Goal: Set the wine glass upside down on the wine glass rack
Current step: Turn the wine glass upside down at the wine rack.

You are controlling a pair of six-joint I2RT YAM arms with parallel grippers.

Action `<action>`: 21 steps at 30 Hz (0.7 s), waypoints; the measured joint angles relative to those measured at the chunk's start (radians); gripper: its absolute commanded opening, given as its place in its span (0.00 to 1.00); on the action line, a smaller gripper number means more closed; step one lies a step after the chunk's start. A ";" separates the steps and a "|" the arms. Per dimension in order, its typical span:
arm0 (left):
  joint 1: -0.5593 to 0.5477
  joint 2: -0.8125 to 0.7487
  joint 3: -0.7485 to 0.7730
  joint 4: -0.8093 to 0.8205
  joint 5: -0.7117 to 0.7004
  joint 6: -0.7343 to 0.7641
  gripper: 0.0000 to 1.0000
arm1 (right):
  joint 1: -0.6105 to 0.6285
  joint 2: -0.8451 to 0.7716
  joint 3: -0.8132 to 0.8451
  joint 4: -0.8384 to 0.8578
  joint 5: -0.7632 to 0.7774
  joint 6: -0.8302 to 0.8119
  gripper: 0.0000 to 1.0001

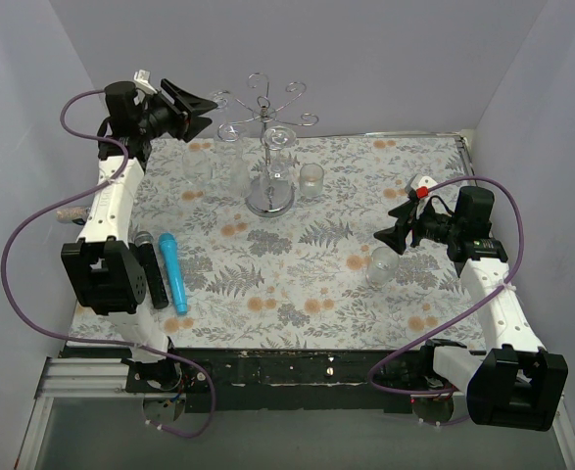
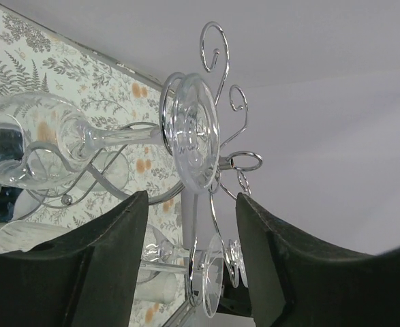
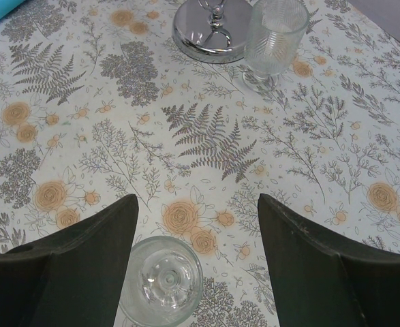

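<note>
The wine glass rack (image 1: pixel 268 117) stands at the back middle on its round mirrored base (image 1: pixel 270 202). A wine glass (image 2: pixel 189 133) hangs upside down from its left curled arm, foot caught in the wire and bowl (image 2: pixel 22 139) hanging below. My left gripper (image 2: pixel 191 204) is open just behind that foot, touching nothing; in the top view this gripper (image 1: pixel 209 113) is beside the hung glass (image 1: pixel 230 129). A second glass (image 1: pixel 279 137) hangs near the pole. My right gripper (image 3: pixel 198 204) is open above an upright wine glass (image 3: pixel 161 281), which stands close to its left finger (image 3: pixel 111 231).
A ribbed tumbler (image 3: pixel 274 37) stands beside the rack base (image 3: pixel 210 30). More clear glasses (image 1: pixel 197 166) stand left of the rack. A blue stick-shaped object (image 1: pixel 172 271) and a dark one (image 1: pixel 150 269) lie by the left arm. Grey walls enclose the flowered tablecloth (image 1: pixel 297 245).
</note>
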 measured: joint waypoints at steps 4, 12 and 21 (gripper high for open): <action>0.000 -0.050 -0.042 -0.010 -0.032 0.026 0.62 | 0.000 0.000 0.000 0.000 0.000 0.000 0.79; 0.002 -0.191 -0.113 -0.042 -0.136 0.117 0.80 | 0.000 0.000 0.000 0.000 0.000 -0.004 0.79; 0.005 -0.455 -0.269 -0.100 -0.279 0.282 0.98 | -0.011 0.004 0.000 -0.011 -0.021 -0.035 0.77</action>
